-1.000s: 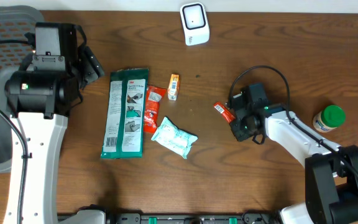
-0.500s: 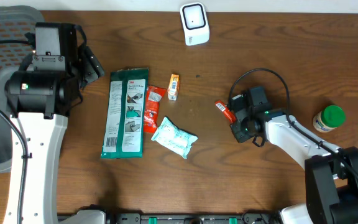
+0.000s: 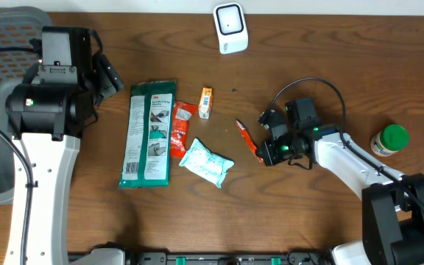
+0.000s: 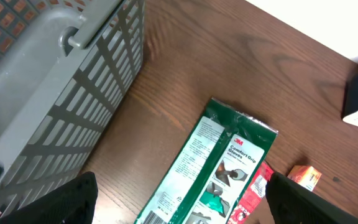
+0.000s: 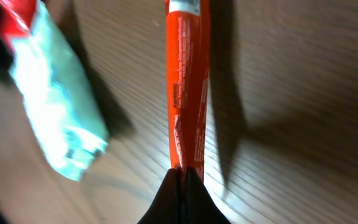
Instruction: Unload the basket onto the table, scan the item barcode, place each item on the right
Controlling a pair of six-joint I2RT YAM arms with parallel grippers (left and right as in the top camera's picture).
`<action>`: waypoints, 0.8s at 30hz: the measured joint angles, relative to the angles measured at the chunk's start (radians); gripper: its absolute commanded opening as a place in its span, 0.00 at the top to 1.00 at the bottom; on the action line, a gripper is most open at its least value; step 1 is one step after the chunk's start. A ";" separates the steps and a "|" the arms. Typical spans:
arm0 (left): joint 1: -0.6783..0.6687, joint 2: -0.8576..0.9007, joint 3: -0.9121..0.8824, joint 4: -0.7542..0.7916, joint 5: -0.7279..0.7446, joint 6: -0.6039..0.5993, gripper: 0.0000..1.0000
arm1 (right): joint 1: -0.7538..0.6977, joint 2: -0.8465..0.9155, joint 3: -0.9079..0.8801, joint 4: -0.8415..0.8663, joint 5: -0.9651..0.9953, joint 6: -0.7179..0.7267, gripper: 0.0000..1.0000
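The right end effector (image 5: pixel 182 188) is pinching the slim orange-red tube (image 5: pixel 188 87) only by its tip, so it is risking slipping loose.

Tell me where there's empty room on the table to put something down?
Bare wood lies between the scanner and the green-lidded bottle, and along the front edge by the white pack. It's crowded from the green packet to the orange tube.
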 measured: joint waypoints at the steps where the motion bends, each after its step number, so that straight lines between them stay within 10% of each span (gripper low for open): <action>1: 0.000 0.000 0.000 0.000 0.000 0.000 0.13 | 0.000 0.000 0.000 0.014 -0.021 0.033 0.99; 15: 0.000 0.000 0.000 0.000 0.000 0.000 0.13 | -0.067 0.018 -0.046 0.134 0.000 0.235 0.99; 18: 0.000 0.000 0.000 0.000 0.000 0.000 0.13 | -0.090 0.023 -0.067 0.134 0.036 0.246 0.67; 24: 0.000 0.000 0.000 0.000 0.000 0.000 0.13 | -0.094 0.023 -0.077 0.148 0.114 0.252 0.64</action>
